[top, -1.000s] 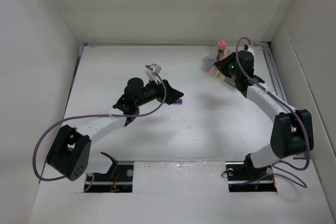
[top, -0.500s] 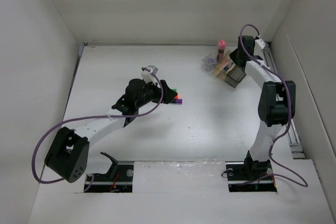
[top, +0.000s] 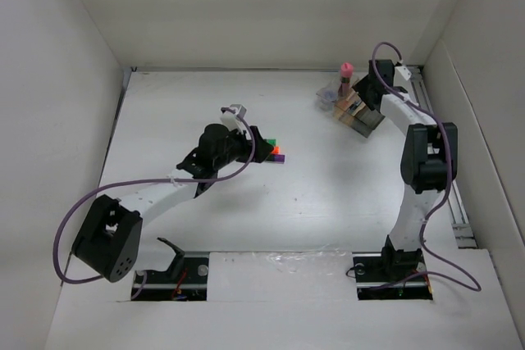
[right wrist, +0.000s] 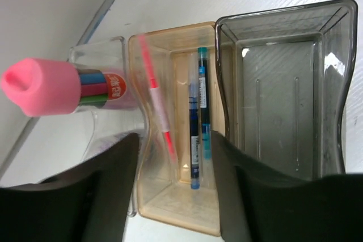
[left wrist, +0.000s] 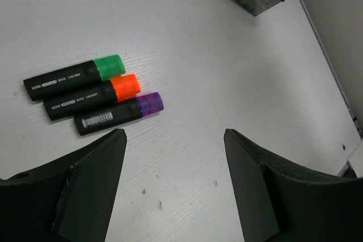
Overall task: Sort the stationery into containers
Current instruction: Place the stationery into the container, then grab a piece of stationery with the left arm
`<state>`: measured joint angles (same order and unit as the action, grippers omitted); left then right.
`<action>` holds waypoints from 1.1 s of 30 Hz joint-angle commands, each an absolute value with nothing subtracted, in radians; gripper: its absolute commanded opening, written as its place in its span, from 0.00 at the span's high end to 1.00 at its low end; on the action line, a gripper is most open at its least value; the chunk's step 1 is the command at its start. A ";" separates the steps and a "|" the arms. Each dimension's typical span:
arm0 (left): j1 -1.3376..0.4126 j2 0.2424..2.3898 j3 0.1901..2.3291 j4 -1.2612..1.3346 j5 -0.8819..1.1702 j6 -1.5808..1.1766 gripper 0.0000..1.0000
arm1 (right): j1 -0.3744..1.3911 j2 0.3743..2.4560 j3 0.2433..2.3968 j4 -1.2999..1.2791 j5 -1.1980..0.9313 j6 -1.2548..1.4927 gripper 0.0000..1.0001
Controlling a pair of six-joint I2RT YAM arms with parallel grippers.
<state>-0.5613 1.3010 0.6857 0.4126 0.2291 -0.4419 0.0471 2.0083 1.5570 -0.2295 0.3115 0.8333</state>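
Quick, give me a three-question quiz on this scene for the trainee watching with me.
1. True or false: the smoky grey compartment holds a pen.
2. Of the three markers lying side by side, which end colour is in the middle: A green, B orange, C purple?
3. How many pens lie in the tan compartment?
Key: 1 false; 2 B; 3 three.

White print runs along the black barrels of the green-ended marker (left wrist: pixel 74 76) and the orange-ended marker (left wrist: pixel 93 96), too small to read. The purple-ended marker (left wrist: pixel 119 113) carries a white barcode strip, digits not legible. The pink-capped bottle (right wrist: pixel 57 89) wears a red label with white characters, blurred, unreadable.
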 commanded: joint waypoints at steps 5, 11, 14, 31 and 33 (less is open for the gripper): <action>-0.565 1.325 0.752 0.344 0.126 -0.399 0.43 | 0.064 1.794 1.484 -0.221 0.267 0.833 0.35; -0.565 1.357 0.773 0.308 0.095 -0.331 0.61 | 0.144 1.508 1.231 -0.123 0.232 0.833 0.66; -0.565 1.405 0.805 0.287 0.086 -0.293 0.64 | 0.190 1.399 1.103 -0.112 0.199 0.845 0.96; -0.732 1.684 1.015 0.098 -0.249 -0.140 0.64 | 0.293 1.083 0.805 -0.071 0.075 0.856 0.64; -0.732 1.710 1.025 0.098 -0.235 -0.140 0.61 | 0.293 1.071 0.793 -0.071 0.057 0.856 0.59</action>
<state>-0.7380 1.6951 0.9802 0.1146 -0.2131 -0.1707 0.2829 1.0924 0.8120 -0.1116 0.0883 0.8608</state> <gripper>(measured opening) 0.379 0.397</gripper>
